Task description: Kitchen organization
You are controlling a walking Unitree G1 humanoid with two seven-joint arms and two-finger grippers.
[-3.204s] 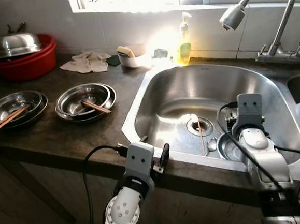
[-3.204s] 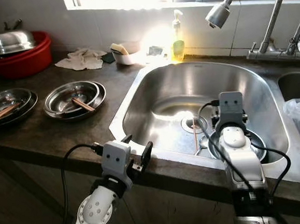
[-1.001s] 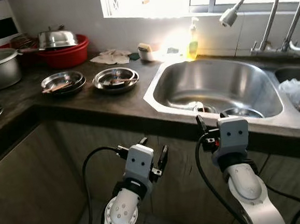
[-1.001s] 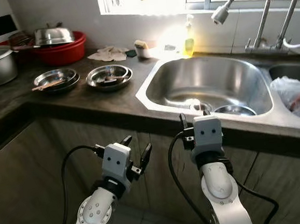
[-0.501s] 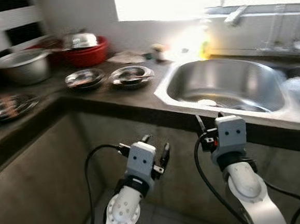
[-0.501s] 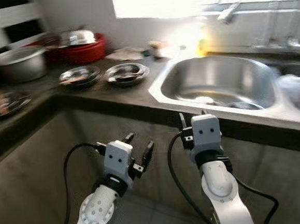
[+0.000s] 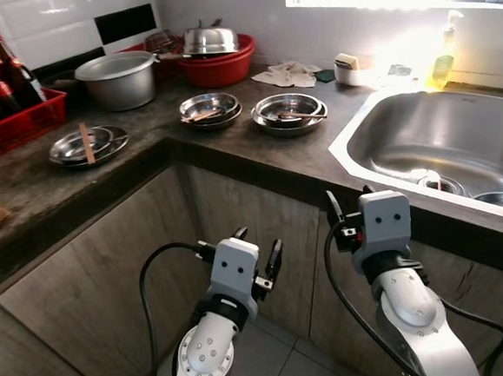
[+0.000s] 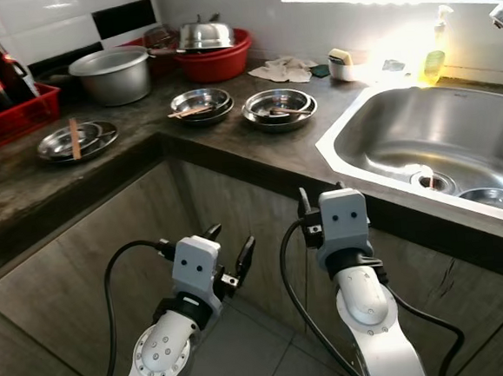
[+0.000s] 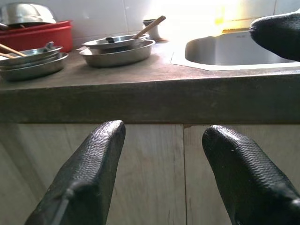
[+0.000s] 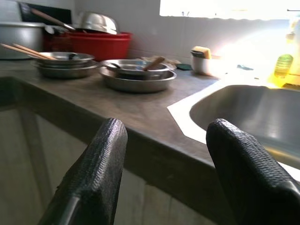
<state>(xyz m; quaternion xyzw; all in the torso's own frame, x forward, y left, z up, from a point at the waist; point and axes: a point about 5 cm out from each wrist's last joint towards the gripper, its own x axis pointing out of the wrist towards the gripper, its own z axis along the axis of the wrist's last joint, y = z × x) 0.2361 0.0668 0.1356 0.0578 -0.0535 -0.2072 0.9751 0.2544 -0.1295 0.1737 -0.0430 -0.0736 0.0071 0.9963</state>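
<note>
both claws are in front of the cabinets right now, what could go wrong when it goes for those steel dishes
1. The left claw and right claw are held open in front of the counter, a little above its top; moving them forward too low could knock its front edge.
2. Chopsticks lie loose across the steel dishes; a tilted lift could spill them.
3. The dishes are stacked, so a pinch on one rim may drag the other along.
</note>
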